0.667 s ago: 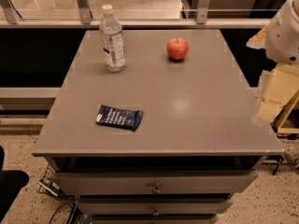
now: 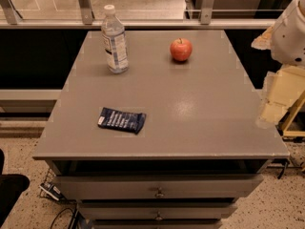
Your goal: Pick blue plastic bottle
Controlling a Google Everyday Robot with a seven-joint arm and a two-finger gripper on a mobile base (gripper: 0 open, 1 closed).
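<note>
Railing and glass panels back a grey surface (image 2: 190,109) on top of a drawer unit, with three items on it. The gripper (image 2: 272,104), cream-coloured below the arm's white body (image 2: 290,32), hangs just off the surface's right edge; whether it is open or closed cannot be told. Nearest to it, toward the back, sits a red apple (image 2: 181,49). Farther left, near the back left corner, the blue plastic bottle (image 2: 115,39) stands upright, white cap on, label around its upper half, well apart from both the gripper and the apple. A dark blue snack packet (image 2: 121,120) lies flat toward the front left.

The bottle looks light and thin-walled, likely to flex under a hard squeeze, and its smooth plastic may slip. Tall and narrow, it would probably tip if nudged. How full it is cannot be told. The soundest hold appears to be from the side, across the body at or just below the label, rather than at the cap.
</note>
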